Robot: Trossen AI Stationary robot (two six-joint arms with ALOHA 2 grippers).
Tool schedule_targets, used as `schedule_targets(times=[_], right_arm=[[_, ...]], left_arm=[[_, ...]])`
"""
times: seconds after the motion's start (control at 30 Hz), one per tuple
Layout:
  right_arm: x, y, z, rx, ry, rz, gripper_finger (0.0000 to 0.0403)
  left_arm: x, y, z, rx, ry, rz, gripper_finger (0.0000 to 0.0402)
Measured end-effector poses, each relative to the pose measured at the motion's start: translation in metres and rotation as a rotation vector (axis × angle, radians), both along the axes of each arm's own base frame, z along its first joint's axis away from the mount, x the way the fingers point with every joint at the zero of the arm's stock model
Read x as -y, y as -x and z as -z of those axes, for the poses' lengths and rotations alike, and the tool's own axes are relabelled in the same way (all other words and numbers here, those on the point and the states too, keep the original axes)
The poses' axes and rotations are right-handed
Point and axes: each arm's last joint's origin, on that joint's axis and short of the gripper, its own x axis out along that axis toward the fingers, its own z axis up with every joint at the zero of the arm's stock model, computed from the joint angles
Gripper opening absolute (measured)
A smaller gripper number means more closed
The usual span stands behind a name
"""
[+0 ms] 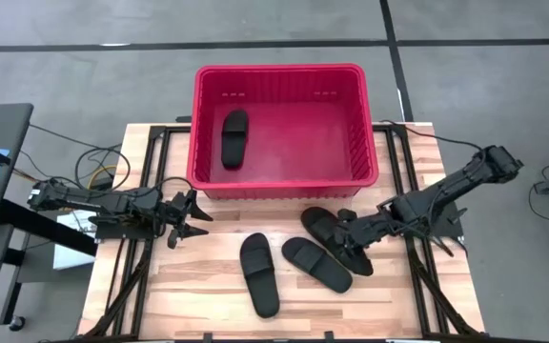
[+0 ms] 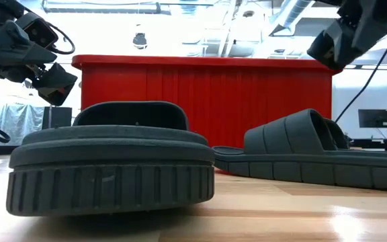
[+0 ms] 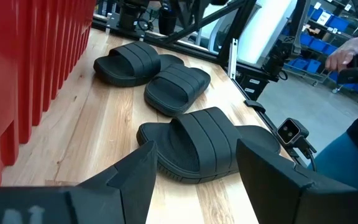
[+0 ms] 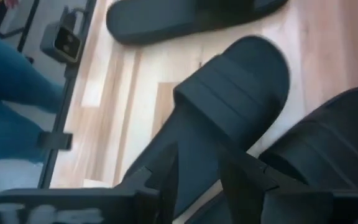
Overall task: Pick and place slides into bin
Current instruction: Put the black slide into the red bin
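The red bin (image 1: 279,71) stands at the table's far middle, with one black slide (image 1: 233,138) lying flat inside it. Three black slides lie sole-down on the wood in front of it: a left one (image 1: 258,273), a middle one (image 1: 316,264) and a right one (image 1: 335,235). The middle and right ones lie close together. My left gripper (image 1: 195,215) is open and empty to the left of the slides, and the left slide (image 3: 210,146) shows between its fingers. My right gripper (image 1: 348,232) is open above the right slide, raised clear of it (image 2: 338,40).
A small camera (image 3: 291,130) sits at the table's near edge. The table frame's black rails (image 1: 151,191) run along both sides. A person stands beyond the near edge (image 4: 11,99). Bare wood lies near the table's front left (image 1: 170,286).
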Motion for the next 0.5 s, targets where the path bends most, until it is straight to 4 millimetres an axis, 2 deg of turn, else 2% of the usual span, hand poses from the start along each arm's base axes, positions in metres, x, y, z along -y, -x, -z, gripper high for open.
schedule_targets(times=[0.5], right_arm=[[-0.036,0.006,0.022,-0.113,0.000,-0.114,0.0151]], left_arm=[[0.000,0.000,0.000,0.000,0.000,0.000,0.0210]])
